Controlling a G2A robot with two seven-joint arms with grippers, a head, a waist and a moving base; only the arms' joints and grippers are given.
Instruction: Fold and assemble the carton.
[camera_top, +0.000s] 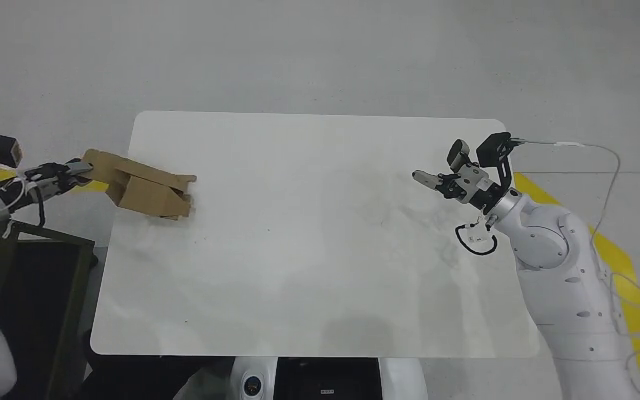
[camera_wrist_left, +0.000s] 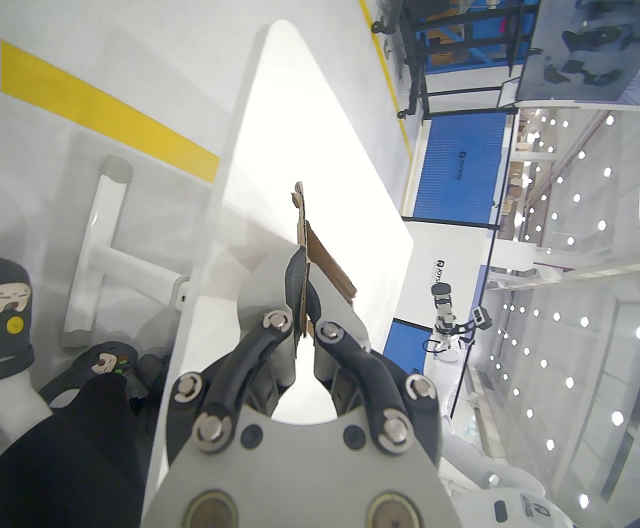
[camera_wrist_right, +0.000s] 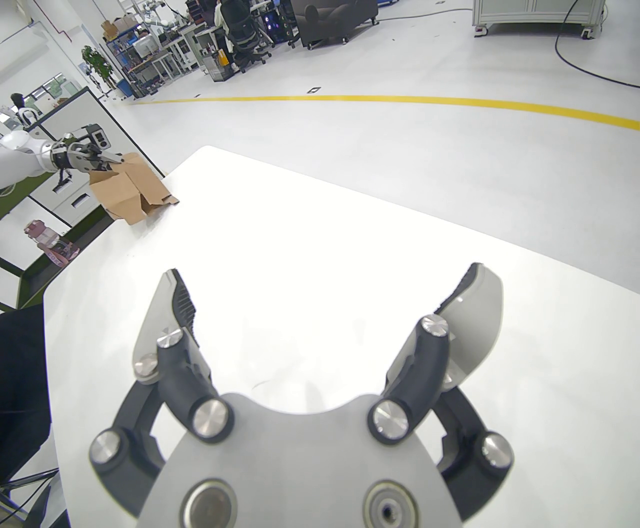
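Observation:
A brown cardboard carton (camera_top: 143, 186), partly folded with loose flaps, is held up at the table's left edge, one end hanging past the rim. My left gripper (camera_top: 82, 173) is shut on that overhanging flap; in the left wrist view the cardboard edge (camera_wrist_left: 301, 235) stands pinched between its black fingers (camera_wrist_left: 296, 280). From the right wrist view the carton (camera_wrist_right: 131, 187) shows far across the table with the left gripper (camera_wrist_right: 107, 159) on it. My right gripper (camera_top: 438, 168) hovers over the table's right side, open and holding nothing, its fingers (camera_wrist_right: 177, 300) wide apart.
The white table (camera_top: 320, 290) is bare between the carton and the right arm. A dark bin or cabinet (camera_top: 40, 290) stands off the table's left edge. A cable (camera_top: 560, 146) trails behind the right arm.

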